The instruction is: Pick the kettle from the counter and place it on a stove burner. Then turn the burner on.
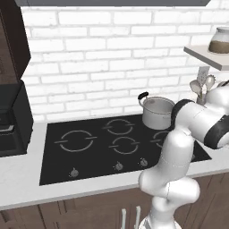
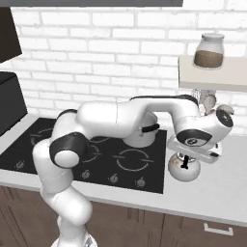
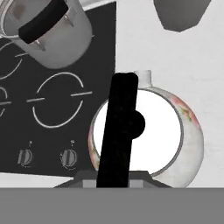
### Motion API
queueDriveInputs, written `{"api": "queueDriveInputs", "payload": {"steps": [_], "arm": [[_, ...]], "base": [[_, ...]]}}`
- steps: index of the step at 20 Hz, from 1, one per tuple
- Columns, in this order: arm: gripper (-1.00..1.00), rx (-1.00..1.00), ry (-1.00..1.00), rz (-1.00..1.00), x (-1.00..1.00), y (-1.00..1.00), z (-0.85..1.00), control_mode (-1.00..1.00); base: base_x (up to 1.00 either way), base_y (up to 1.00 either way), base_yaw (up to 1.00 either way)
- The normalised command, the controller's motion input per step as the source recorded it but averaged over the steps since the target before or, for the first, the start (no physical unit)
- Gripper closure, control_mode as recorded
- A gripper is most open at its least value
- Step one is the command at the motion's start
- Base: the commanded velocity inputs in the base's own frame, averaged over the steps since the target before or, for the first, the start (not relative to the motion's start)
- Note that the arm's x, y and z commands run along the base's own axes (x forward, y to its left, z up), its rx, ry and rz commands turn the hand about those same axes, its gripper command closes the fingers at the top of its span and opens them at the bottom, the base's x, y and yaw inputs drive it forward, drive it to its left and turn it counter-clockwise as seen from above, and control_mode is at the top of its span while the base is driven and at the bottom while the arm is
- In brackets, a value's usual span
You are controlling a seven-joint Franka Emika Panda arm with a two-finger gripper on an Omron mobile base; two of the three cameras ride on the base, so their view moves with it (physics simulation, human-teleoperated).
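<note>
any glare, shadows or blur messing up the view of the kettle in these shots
Hand view: the kettle is sharp but the lid area reads flat bright white, and its black handle is a featureless silhouette. Right base view: evenly lit, the end effector covers the kettle's top. Left base view: soft, slightly blocky rendering, no glare on the cooktop.

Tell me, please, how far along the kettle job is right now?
Nothing looks finished yet. The kettle sits on the counter right of the cooktop, not on a burner. In hand: the gripper hangs directly over the kettle's black handle; whether it has closed on it cannot be told. Left: lift the kettle, set it on the burner, then turn a knob.
</note>
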Motion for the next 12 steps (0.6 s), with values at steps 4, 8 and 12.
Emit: {"api": "queueDriveInputs", "payload": {"steps": [4,8,12], "arm": [[1.0,-0.01,0.04,0.56,0.24,1.0,0.22,-1.0],[1.0,-0.12,0.0,0.43,0.2,0.94,0.0,-1.0],[1.0,-0.13,-0.04,0.28,0.14,0.67,0.0,-1.0]], "base": [[0.0,0.0,0.0],[0.0,0.0,0.0],[0.0,0.0,0.0]]}}
